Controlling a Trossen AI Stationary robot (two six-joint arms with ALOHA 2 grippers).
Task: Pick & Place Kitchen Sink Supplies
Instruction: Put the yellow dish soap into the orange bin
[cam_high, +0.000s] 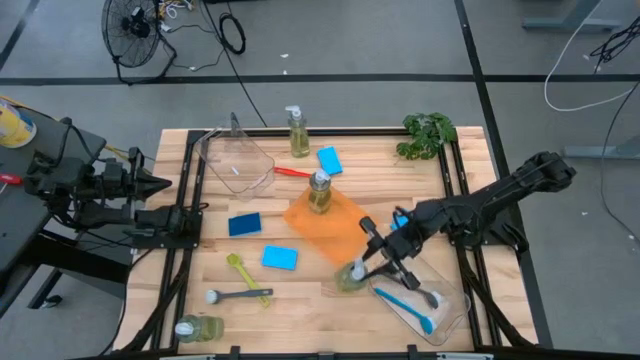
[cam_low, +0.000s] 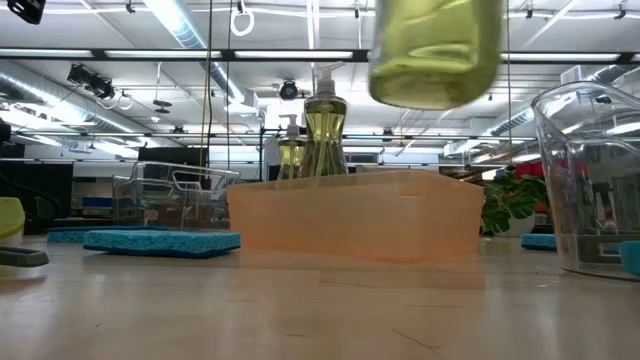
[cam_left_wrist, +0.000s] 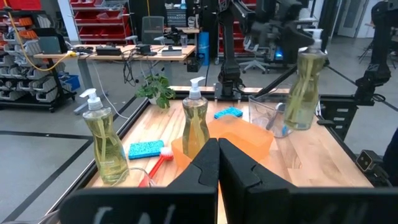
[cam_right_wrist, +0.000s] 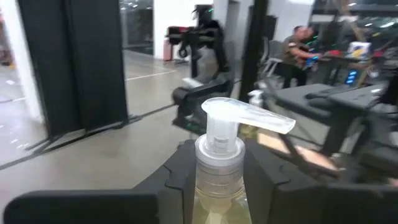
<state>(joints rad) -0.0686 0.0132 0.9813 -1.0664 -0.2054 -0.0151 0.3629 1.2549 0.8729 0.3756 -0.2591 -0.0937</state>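
Observation:
My right gripper (cam_high: 360, 266) is shut on a clear pump bottle of yellowish soap (cam_high: 349, 277), held in the air by the near-right clear bin (cam_high: 455, 310). That bin holds a blue brush (cam_high: 408, 305) and a grey brush (cam_high: 425, 293). A second soap bottle (cam_high: 319, 192) stands in the orange bin (cam_high: 340, 235). A third (cam_high: 296, 131) stands at the far edge, and another (cam_high: 197, 328) stands at the near left. Blue sponges (cam_high: 244, 225) (cam_high: 279, 258) (cam_high: 329, 160) lie flat on the table. My left gripper (cam_high: 160, 185) waits shut at the left edge. My right gripper pinches the bottle between its two fingers (cam_right_wrist: 266, 177) at the neck and shoulder (cam_right_wrist: 217, 180), just under the pump collar. The fingers lie about level and come from the table's right side. The bottle hangs roughly upright with its base (cam_low: 435, 60) lifted clear of the table.
A red brush (cam_high: 291, 172) lies beside a clear bin (cam_high: 236, 160) at the far left. A yellow-green brush (cam_high: 240, 270) and a grey brush (cam_high: 236, 295) lie at the near left. A leafy plant (cam_high: 427, 135) sits at the far right corner.

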